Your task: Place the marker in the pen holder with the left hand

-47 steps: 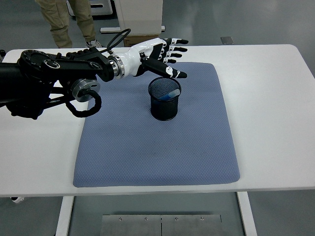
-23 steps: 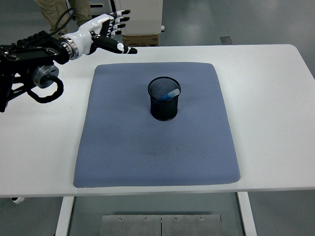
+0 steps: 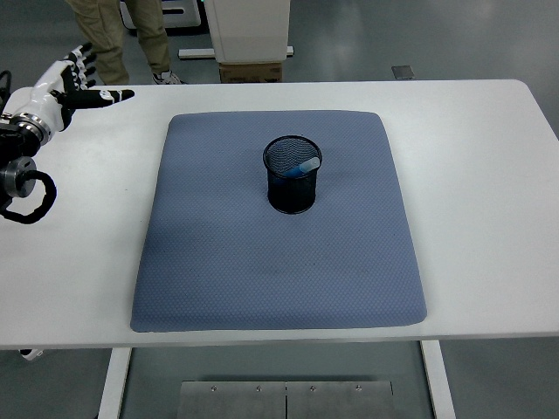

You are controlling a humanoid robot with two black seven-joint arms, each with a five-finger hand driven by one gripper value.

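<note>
In the pen holder [image 3: 293, 185], marker [image 3: 302, 166].

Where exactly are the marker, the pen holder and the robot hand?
marker [image 3: 305, 165], head view, its light blue end.
pen holder [image 3: 293, 194], head view, its front mesh wall.
left robot hand [image 3: 65, 81], head view, its white back.

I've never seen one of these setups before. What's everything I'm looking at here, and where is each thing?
table: one, white, fills most of the view
mat: one, grey-blue, lying flat on the middle of the table
pen holder: one, black mesh cup, upright on the mat's far half
marker: one, blue, leaning inside the pen holder
cardboard box: one, brown, on the floor beyond the table
person's legs: one pair, khaki trousers, top left behind the table
left hand: one, white with black fingertips, fingers spread, holding nothing, at the left edge above the table's far corner
</note>
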